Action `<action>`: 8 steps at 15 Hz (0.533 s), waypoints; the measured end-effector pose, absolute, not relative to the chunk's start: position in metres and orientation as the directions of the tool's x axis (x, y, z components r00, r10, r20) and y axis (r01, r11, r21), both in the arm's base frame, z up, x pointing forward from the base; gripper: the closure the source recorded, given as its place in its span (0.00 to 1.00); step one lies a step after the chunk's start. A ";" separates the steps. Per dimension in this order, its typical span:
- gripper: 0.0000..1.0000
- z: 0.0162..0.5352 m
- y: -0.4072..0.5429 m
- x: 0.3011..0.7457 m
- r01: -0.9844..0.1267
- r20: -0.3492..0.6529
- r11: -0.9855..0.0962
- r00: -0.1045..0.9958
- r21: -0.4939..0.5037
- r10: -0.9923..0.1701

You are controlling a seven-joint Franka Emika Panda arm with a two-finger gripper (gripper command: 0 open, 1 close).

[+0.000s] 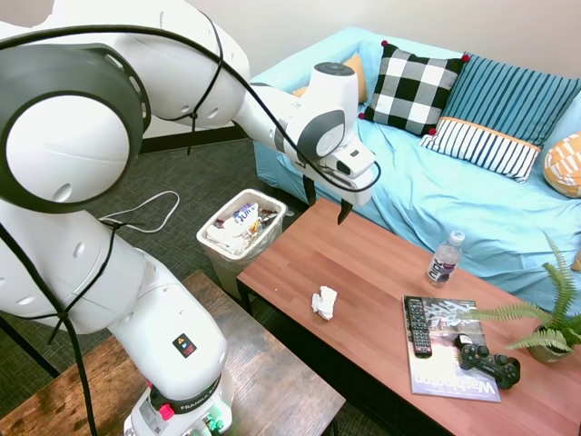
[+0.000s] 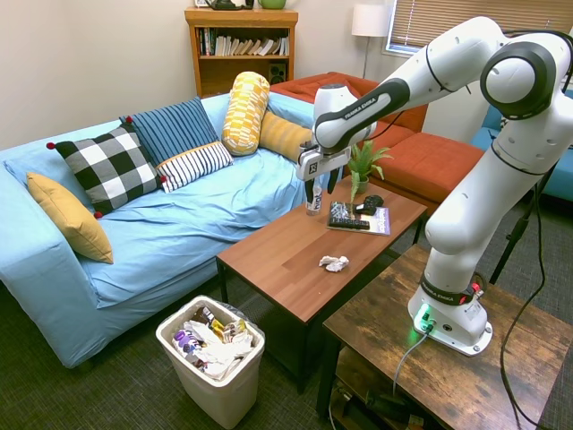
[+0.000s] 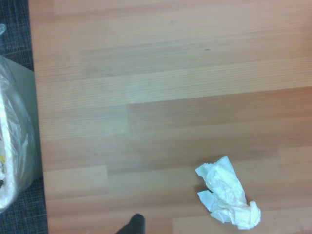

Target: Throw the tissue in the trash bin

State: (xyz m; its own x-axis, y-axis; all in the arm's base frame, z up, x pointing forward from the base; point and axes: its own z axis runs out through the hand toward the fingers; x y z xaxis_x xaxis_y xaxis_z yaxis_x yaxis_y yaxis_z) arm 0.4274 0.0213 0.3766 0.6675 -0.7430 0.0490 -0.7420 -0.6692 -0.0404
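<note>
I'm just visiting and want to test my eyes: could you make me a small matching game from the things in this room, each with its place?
Things:
1. tissue
2. trash bin
3. game controller
4. water bottle

Places:
A. on the magazine
B. on the floor at the table's end
C. standing on the coffee table, sofa side
D. lying on bare tabletop, untouched

Pairs: 1-D, 2-B, 3-A, 4-C

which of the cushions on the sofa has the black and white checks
The square cushion with red pompom corners leaning against the sofa back. Its neighbours are striped, and the others are yellow or orange.
</note>
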 end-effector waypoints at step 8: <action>0.00 0.335 0.012 0.431 -0.700 0.059 -0.714 0.713 -0.004 -0.699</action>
State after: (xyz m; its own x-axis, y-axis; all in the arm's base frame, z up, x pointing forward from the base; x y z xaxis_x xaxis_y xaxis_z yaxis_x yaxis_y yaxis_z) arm 0.4309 0.0121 0.3346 0.7125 -0.6991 0.0594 -0.7002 -0.7139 -0.0035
